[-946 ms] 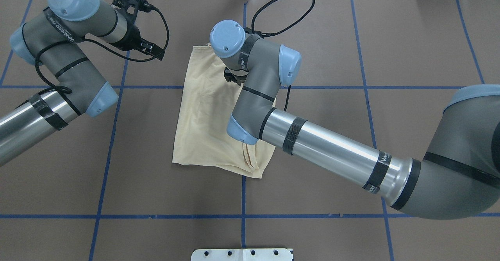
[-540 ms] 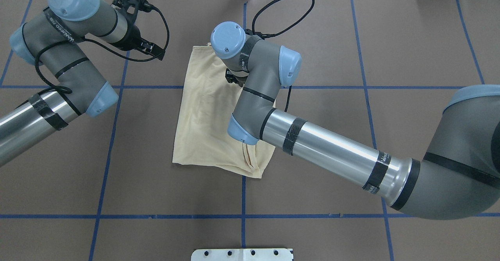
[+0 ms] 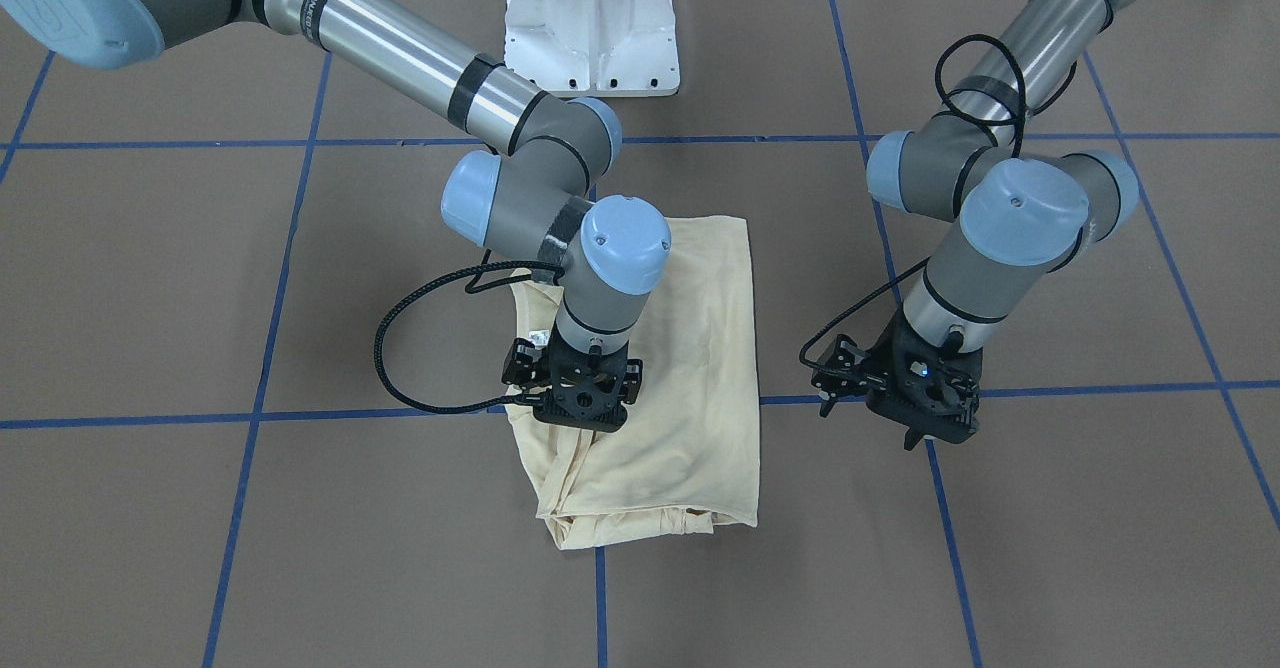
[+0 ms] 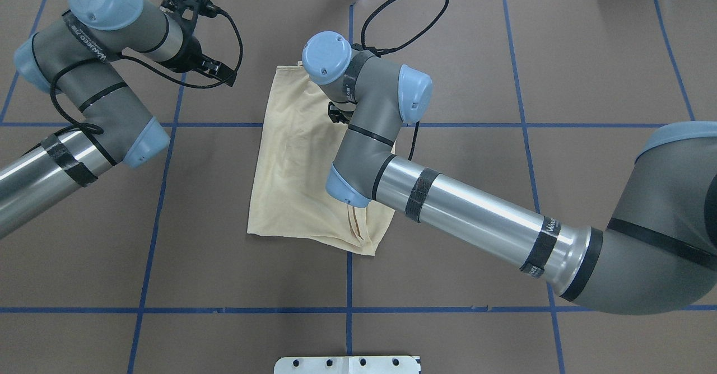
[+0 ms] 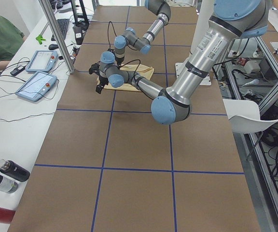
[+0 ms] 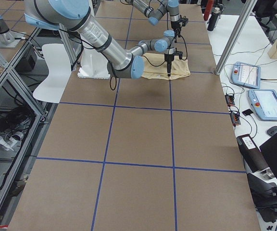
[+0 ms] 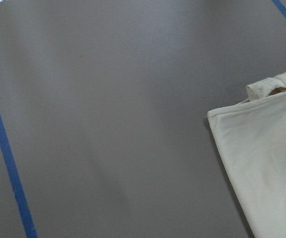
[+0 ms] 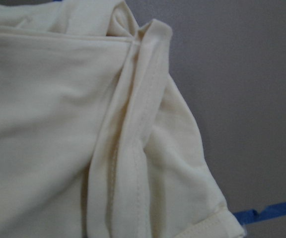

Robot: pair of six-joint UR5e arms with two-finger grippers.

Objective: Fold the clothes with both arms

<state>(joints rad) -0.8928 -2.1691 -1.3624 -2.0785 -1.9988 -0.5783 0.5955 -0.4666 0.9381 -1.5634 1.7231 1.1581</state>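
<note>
My left arm hovers over the bench near the shirt; its jaws are parted. The shirt lies part-folded mid-bench. My right arm is low on its right edge, jaws open. Next, I think: pinch this edge firmly, fold across.

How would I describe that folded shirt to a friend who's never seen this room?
Look at the big brown table marked with blue tape lines. Near its middle, under the bent end of the right arm, lies the shirt, folded to a rough rectangle. It is the only soft, pale cream-yellow thing on the table.
</note>
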